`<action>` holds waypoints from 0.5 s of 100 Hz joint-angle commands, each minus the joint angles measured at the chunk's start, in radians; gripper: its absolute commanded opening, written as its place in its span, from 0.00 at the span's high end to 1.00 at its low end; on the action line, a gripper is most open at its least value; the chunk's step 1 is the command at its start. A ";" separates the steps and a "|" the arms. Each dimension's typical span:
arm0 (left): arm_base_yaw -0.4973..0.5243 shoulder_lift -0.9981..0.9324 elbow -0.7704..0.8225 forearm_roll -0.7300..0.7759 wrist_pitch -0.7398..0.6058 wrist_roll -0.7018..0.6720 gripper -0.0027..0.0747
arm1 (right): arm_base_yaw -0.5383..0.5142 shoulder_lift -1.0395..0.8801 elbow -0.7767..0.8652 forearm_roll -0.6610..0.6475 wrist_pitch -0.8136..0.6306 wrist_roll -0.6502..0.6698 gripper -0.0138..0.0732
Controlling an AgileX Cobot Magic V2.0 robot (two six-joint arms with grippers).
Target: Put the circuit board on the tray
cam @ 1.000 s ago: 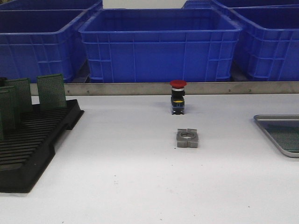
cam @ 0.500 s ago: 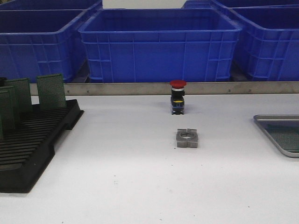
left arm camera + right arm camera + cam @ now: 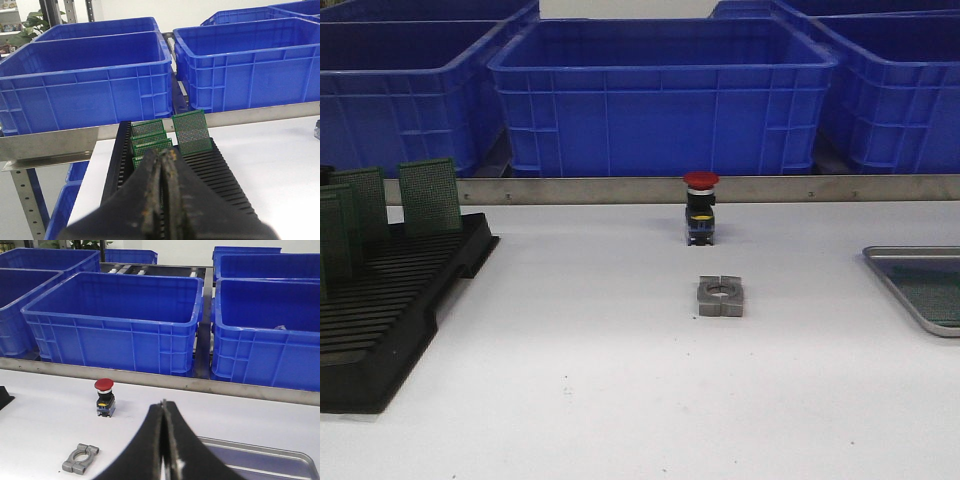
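Both grippers were pressed shut on nothing: the left gripper [image 3: 162, 155] hung above the black slotted rack [image 3: 390, 310], the right gripper [image 3: 163, 405] over the white table [image 3: 600, 380]. Green perforated circuit boards [image 3: 430, 195] stood upright in the rack's far slots, at nine o'clock in the front view. The shallow grey metal tray [image 3: 920, 290] lay at three o'clock (its inside looked finely textured). Between them sat a red-capped push button [image 3: 701, 208] and a grey metal clamp block [image 3: 721, 296]. Glossy blue plastic bins [image 3: 660, 95] lined twelve o'clock.
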 commanded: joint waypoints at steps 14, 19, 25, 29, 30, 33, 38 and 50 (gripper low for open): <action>0.002 -0.031 0.039 -0.007 -0.084 -0.008 0.99 | -0.002 0.008 -0.024 0.016 -0.065 -0.002 0.92; 0.002 -0.031 0.039 -0.007 -0.084 -0.008 0.99 | -0.002 0.008 -0.024 0.002 -0.078 -0.002 0.92; 0.002 -0.031 0.039 -0.007 -0.084 -0.008 0.99 | -0.002 0.008 -0.024 -0.021 -0.095 -0.001 0.92; 0.002 -0.031 0.039 -0.007 -0.084 -0.008 0.99 | -0.002 0.005 -0.021 -0.038 -0.107 0.008 0.92; 0.002 -0.031 0.039 -0.007 -0.084 -0.008 0.99 | -0.002 0.004 -0.019 -0.048 -0.112 0.015 0.92; 0.002 -0.031 0.039 -0.007 -0.084 -0.008 0.99 | -0.002 -0.001 -0.014 -0.075 -0.123 0.038 0.92; 0.002 -0.031 0.039 -0.007 -0.084 -0.008 0.99 | -0.002 -0.011 -0.003 -0.147 -0.142 0.102 0.92; 0.002 -0.031 0.039 -0.007 -0.084 -0.008 0.99 | -0.002 -0.054 0.029 -0.388 -0.167 0.343 0.92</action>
